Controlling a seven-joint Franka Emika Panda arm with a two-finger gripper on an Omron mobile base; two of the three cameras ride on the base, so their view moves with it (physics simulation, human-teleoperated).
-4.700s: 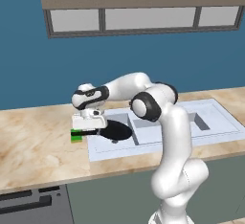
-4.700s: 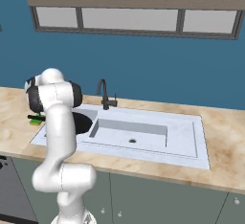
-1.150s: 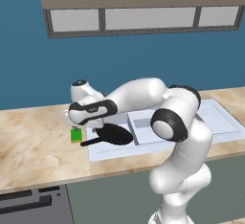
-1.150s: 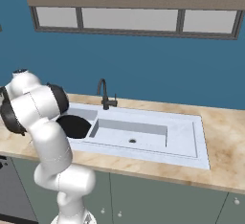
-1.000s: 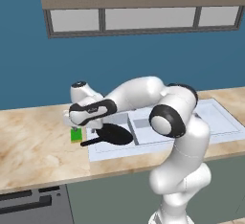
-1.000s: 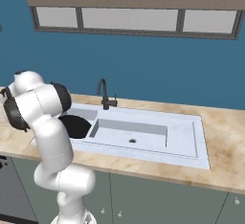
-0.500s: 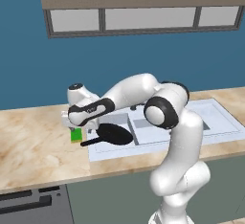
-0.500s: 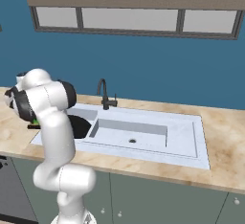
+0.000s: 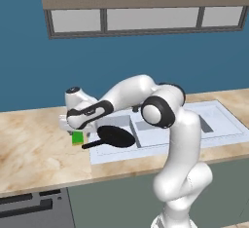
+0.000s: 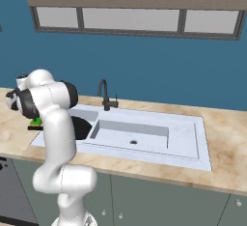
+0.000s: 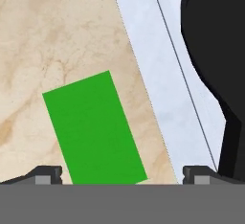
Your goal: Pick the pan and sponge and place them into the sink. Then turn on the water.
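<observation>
The green sponge (image 11: 93, 129) lies flat on the marble counter, just left of the sink's pale rim (image 11: 162, 89). My gripper (image 11: 123, 175) hangs right above it, open, with one fingertip (image 11: 45, 174) on each side of the sponge's near end. From the left base view, the gripper (image 9: 74, 128) hovers over the sponge (image 9: 77, 138). The black pan (image 9: 115, 136) rests at the sink's (image 9: 214, 124) left end, its handle pointing toward the sponge. In the hand view the pan (image 11: 215, 50) is at the right. No water stream shows at the faucet (image 10: 103, 94).
The main basin (image 10: 135, 135) with its round drain is to the right of the pan (image 10: 81, 127). A blue wall and a window strip rise behind the counter. Bare marble counter (image 9: 34, 149) stretches left of the sponge (image 10: 35, 122).
The hand has shifted slightly left and down over the sponge while the elbow swung round. Sponge and pan have stayed where they were.
</observation>
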